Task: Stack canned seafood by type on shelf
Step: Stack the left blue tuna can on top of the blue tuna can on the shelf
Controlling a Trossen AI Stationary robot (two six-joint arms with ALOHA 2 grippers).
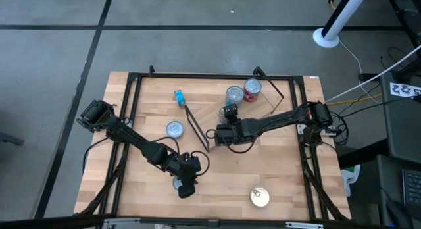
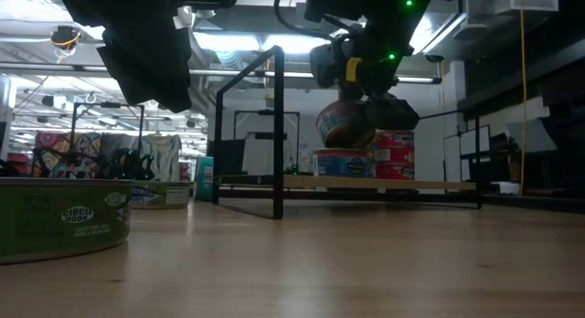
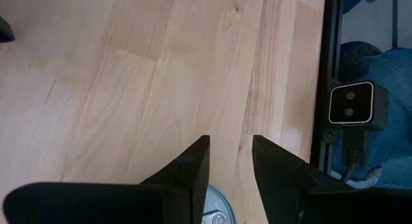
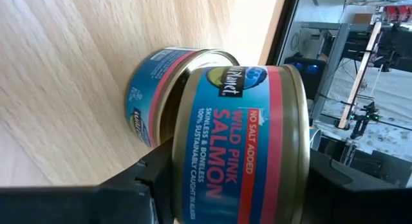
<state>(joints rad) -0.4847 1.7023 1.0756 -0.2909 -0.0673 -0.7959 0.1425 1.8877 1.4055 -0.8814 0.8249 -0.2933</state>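
Right gripper point(image 4: 232, 185): fingers clamp a pink salmon tin point(image 4: 241, 140) above the shelf point(image 2: 366, 183), beside another salmon tin point(image 4: 161, 89). Left gripper point(image 3: 230, 179): fingers slightly parted, empty, over a tin point(image 3: 215, 208) near the desk point(image 1: 289, 189) front edge.

Light-wood plank surface point(image 1: 276, 170) carries a black-wire-framed shelf point(image 1: 197, 127), a silver-lidded tin point(image 1: 174, 129), a blue tin point(image 1: 179, 96) and another silver-lidded tin point(image 1: 260, 197) near the front edge.

Grey floor point(image 1: 197, 45) around the wooden tabletop point(image 1: 283, 170) — white pole base point(image 1: 327, 37), cables point(image 1: 368, 91).
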